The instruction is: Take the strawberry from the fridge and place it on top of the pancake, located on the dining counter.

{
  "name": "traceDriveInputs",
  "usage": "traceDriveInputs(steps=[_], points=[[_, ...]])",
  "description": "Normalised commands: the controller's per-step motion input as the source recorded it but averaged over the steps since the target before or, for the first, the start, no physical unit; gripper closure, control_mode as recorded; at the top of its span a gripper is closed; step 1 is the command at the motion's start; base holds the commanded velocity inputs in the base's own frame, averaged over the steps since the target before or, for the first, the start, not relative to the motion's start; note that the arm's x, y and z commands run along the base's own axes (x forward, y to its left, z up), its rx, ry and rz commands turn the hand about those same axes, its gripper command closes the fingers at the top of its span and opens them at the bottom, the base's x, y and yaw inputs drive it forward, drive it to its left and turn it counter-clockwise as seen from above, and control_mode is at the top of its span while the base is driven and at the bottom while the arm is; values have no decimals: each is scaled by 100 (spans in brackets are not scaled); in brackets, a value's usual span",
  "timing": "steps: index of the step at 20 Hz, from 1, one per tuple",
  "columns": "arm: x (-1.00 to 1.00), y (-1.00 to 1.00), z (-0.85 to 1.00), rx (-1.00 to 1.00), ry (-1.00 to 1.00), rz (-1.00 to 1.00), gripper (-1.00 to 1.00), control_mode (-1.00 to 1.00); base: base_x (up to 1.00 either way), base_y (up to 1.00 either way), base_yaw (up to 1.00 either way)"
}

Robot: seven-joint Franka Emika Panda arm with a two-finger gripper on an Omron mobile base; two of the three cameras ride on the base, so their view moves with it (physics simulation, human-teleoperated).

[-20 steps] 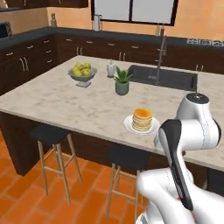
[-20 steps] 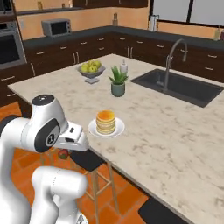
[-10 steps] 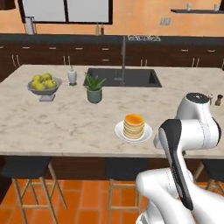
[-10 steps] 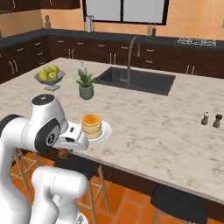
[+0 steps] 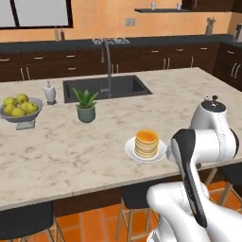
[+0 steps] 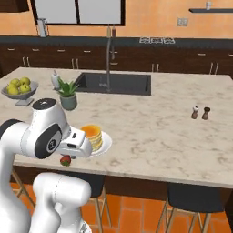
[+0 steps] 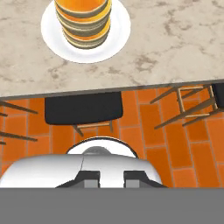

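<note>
Progress looks well past the midpoint, as we judge it: the strawberry [image 6: 65, 160] is out of the fridge and hangs just under our gripper [image 6: 68, 154], just above the near edge of the dining counter [image 6: 150, 132] in the right base view. We read the claw as pinching the berry, since the berry sits right at the hand's underside, though the fingers themselves are too hidden for us to see the grip directly.

We see the pancake [image 5: 147, 143] on its white plate [image 5: 130, 147] near the counter's front edge, close in front of the arm. In the hand view the pancake [image 7: 84, 17] lies at the top of the frame, with a dark stool [image 7: 83, 108] and orange floor tiles below the counter edge.

What remains, in our judgement, is to lift the hand higher, carry it forward over the stack, lower it, and release the berry on top.

We find no brand, label or readable writing anywhere on the counter, the plate, the bowl of fruit [image 5: 19, 109] or the potted plant [image 5: 86, 105].
</note>
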Motion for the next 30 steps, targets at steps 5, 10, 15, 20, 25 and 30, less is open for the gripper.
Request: traceDriveInputs(steps=[5,10,15,20,25,30], points=[[0,0,0,0,0,0,100,100,52,49,-25],[0,0,0,0,0,0,100,100,47,40,-12],[78,34,3,0,-12,-14,100,-100,0,0,0],[100,46,14,0,-10,-15,100,-100,0,0,0],[100,10,27,6,-1,-18,100,-100,0,0,0],[100,-1,4,30,13,-15,100,-100,0,0,0]])
